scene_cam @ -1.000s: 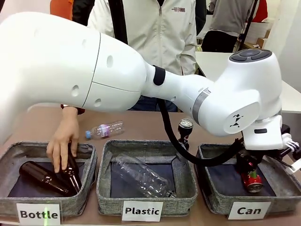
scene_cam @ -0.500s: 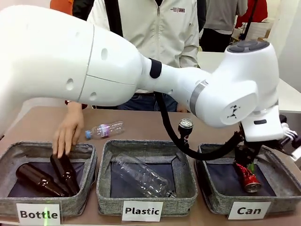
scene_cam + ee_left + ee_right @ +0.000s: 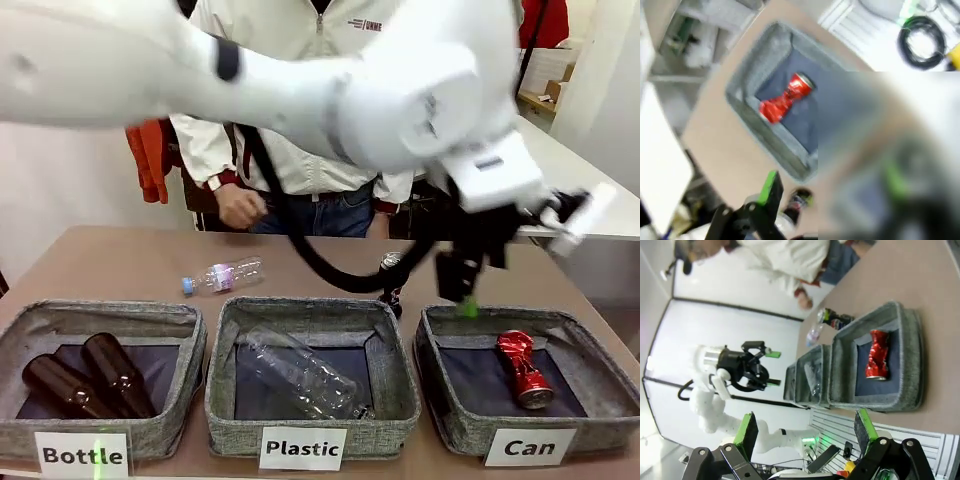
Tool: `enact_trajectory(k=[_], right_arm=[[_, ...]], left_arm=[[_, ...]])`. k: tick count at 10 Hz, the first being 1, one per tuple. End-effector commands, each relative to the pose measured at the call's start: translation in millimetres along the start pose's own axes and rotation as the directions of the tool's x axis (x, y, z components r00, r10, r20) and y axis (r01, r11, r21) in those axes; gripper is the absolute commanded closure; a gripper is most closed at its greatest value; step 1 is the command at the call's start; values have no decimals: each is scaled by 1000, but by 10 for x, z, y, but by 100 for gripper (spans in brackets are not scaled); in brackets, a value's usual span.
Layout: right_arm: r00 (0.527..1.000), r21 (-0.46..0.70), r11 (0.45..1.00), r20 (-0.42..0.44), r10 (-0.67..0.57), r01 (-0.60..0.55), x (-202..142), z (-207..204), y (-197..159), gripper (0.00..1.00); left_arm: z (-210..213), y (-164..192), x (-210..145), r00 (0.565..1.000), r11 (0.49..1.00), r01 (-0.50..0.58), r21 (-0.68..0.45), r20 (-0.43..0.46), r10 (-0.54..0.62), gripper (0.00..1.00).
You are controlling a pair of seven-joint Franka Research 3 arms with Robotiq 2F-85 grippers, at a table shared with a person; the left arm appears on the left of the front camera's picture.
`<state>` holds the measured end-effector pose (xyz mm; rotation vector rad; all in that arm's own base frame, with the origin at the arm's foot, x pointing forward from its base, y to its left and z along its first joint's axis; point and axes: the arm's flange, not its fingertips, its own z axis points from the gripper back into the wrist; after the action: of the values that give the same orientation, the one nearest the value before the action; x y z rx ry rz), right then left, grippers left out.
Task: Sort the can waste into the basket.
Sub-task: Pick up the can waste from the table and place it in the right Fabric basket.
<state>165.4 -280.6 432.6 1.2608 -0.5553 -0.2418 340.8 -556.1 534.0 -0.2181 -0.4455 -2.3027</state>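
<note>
The crushed red can lies alone on the dark floor of the grey basket labelled "Can". My left gripper hangs open and motion-blurred above that basket's back left corner, holding nothing. The dark can stands upright on the table behind the baskets, partly behind a black cable. The left wrist view looks down on the red can inside the basket, with the dark can near one green finger. My right gripper is open and empty, far from the red can and the basket.
The "Plastic" basket holds a clear bottle. The "Bottle" basket holds two brown bottles. Another clear plastic bottle lies on the table behind. A person stands at the far edge, one hand at the waist.
My left gripper has risen out of the Can basket, leaving the red can lying there. The person's hand has drawn back from the Bottle basket to the body.
</note>
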Motion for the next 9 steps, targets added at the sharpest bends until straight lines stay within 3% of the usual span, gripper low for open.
enact_trajectory(k=[1,3,4,6,7,8,9], right_arm=[[996,-7,1000,-86,11,-12,234,-555,286,0],[974,-27,996,-212,82,-90,495,-1186,626,0],[950,-41,991,-292,108,-125,564,-1567,778,0],[899,-51,982,-413,147,-184,704,-2187,919,0],[872,-28,979,-460,167,-203,725,-2461,979,0],[848,17,981,-499,177,-195,678,-2717,1050,0],[827,79,982,-530,188,-172,697,-2938,1035,0]], left_arm=[[685,-673,-530,988,989,-143,29,60,141,0],[1247,-1092,-1181,933,928,-353,121,121,339,0],[1585,-1402,-1648,844,850,-517,103,226,486,0],[2025,-1949,-2580,575,647,-762,-32,427,698,0],[2183,-2278,-3001,413,522,-842,-138,456,788,0],[2326,-2692,-3323,306,486,-844,-225,543,782,0],[2327,-3025,-3764,161,444,-838,-317,633,757,0]])
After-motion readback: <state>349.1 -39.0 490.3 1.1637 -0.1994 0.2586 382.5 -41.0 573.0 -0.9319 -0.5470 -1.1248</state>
